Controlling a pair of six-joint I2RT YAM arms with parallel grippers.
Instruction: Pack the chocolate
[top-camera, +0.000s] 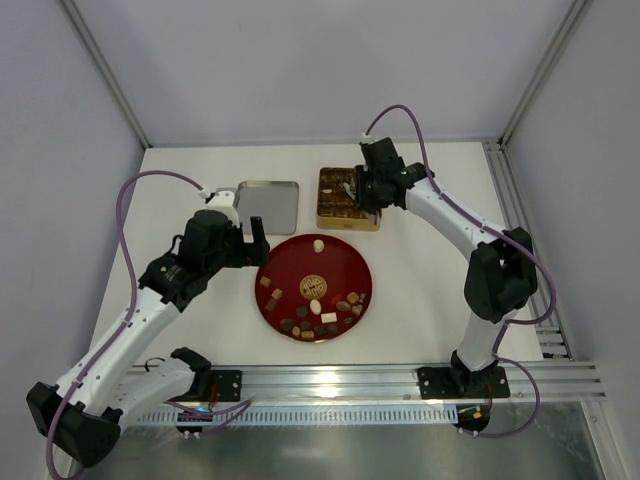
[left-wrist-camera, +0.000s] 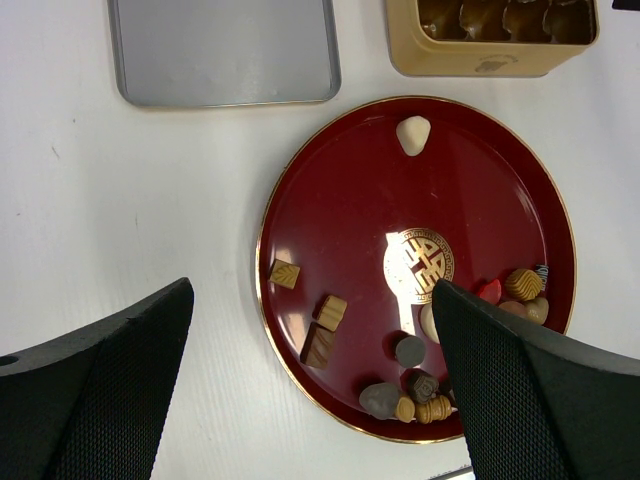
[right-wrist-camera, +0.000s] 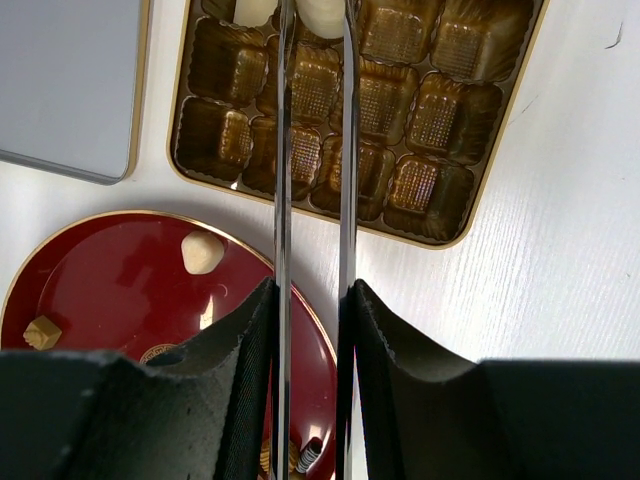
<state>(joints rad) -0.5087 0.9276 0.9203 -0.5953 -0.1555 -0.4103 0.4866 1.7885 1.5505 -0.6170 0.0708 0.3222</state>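
Chocolates lie mostly on the near right part of a round red plate in the top view. A few brown ones sit toward its left rim and one pale piece lies alone at its far edge. We see the plate in the middle of a white table. Beyond it stand a square gold tin on the right and a flat silver lid on the left, apart from each other. The right gripper is over the tin; from here we cannot tell how its fingers stand. The left gripper hangs between the lid and the plate's left rim, fingers apart.

From the left wrist we look down on the plate. The left gripper spreads its black fingers wide, one over the table, the other over the plate's right half. Chocolates cluster at the near rim, three light brown ones lie left of the gold emblem, and a cream piece sits at the far rim. The lid and the tin show along the top.

From the right wrist, the right gripper reaches over the tin and its moulded gold cells. Its thin metal fingers stand close together, opening around a cream-white chocolate at the top edge of the view. We cannot tell whether it rests in a cell. Another cream piece sits just left of it. The plate and lid show on the left.
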